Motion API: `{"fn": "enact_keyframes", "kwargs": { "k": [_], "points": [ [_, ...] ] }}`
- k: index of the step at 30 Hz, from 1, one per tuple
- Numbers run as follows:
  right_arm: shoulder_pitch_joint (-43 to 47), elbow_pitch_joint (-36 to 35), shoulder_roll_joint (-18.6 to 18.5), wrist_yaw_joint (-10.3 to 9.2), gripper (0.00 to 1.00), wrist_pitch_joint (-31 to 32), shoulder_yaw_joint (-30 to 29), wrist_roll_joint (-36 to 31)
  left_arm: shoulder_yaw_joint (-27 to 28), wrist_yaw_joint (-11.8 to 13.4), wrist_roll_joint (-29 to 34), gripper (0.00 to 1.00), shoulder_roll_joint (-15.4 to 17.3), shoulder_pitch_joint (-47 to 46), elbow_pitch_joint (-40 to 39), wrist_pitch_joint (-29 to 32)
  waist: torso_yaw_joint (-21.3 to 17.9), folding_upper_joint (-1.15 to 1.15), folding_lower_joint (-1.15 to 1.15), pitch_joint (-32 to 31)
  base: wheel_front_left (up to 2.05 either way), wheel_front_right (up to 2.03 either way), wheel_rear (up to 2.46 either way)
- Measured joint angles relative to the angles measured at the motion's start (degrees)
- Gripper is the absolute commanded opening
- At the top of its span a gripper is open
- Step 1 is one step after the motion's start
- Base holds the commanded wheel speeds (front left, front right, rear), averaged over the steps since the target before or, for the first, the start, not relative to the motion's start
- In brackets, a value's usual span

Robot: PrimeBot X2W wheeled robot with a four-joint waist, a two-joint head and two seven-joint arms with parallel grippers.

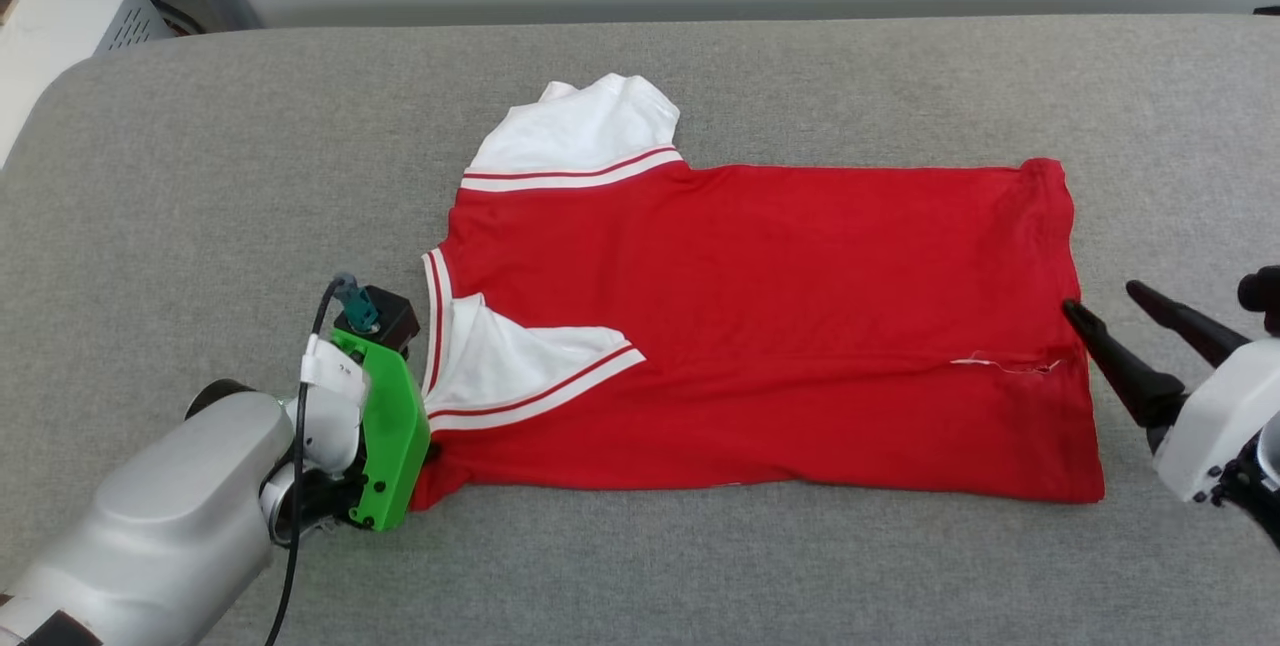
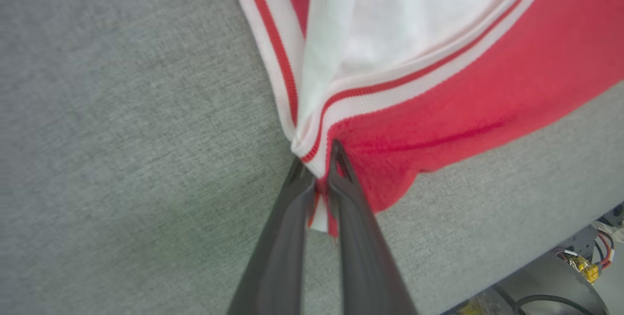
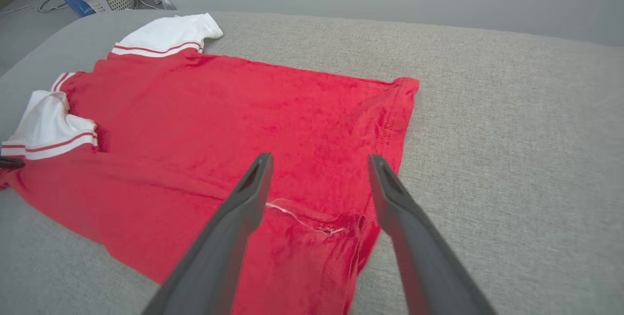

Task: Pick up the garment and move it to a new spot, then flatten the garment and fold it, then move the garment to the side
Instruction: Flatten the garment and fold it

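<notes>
Red jersey cloth, the garment (image 1: 760,326), lies flat across the middle of the grey padded surface (image 1: 200,176) in the head view, with its white sleeves toward the left edge and its hem toward the right. The right gripper (image 1: 1102,298) sits at the hem, fingers apart. A green wrist mount (image 1: 390,436) meets the shirt's near left corner

Left wrist view: the left gripper (image 2: 321,159) is pinched together on the striped trim

Right wrist view: the right gripper (image 3: 320,158) is spread above the hem, by a loose white thread (image 3: 302,220)
</notes>
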Motion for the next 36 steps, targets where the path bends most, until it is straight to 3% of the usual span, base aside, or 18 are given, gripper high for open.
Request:
{"fn": "enact_keyframes", "kwargs": {
  "k": [8,12,15,21,28,33,34,35,36],
  "points": [
    [-0.9,-4.4,-6.5,0.00,1.00,15.7,-1.7,-0.4,-0.5,0.1,1.4,0.00,2.7,1.4,-6.1,-4.0,0.4,0.00,0.00,-2.3,0.00,0.00,0.00],
    [-0.1,-5.6,-8.2,0.00,1.00,25.3,-2.1,0.8,-0.6,0.2,2.0,0.00,4.0,2.1,-9.0,-4.7,0.6,0.00,0.00,-2.4,0.00,0.00,0.00],
    [1.1,-5.4,-7.5,0.00,1.00,29.0,-2.9,1.9,-0.6,0.8,2.1,0.00,4.5,2.3,-10.6,-5.0,0.8,0.00,0.00,-2.0,0.00,0.00,0.00],
    [2.3,-1.5,-3.3,0.00,1.00,31.0,-3.1,1.2,-0.5,1.4,2.6,0.00,4.7,2.4,-12.6,-5.5,1.4,0.00,0.00,-0.6,0.00,0.00,0.00],
    [2.3,6.8,2.3,0.00,1.00,28.8,-1.6,-0.5,-0.3,1.8,3.1,0.00,4.9,2.3,-13.3,-6.0,2.1,0.00,0.00,1.3,0.00,0.00,0.00],
    [2.1,9.8,2.8,-0.07,0.99,27.4,0.4,-0.1,-0.3,1.8,3.0,0.00,5.0,2.4,-12.9,-6.7,2.4,0.00,0.00,1.9,0.00,0.00,0.00],
    [2.0,9.9,2.8,-0.07,0.39,26.7,0.6,0.0,-0.3,1.8,3.0,0.00,5.1,2.6,-12.8,-7.0,2.3,0.00,0.00,1.9,0.00,0.00,0.00],
    [1.9,10.0,2.8,-0.07,0.00,25.6,0.9,0.0,-0.3,1.8,3.0,0.00,5.2,2.8,-12.6,-7.1,2.2,0.00,0.00,1.8,0.00,0.00,0.00],
    [1.9,10.0,2.7,-0.07,0.00,24.6,1.4,0.1,-0.3,1.8,2.9,0.00,5.2,3.1,-12.4,-7.3,2.1,0.00,0.00,1.6,0.00,0.00,0.00]
  ]
}}
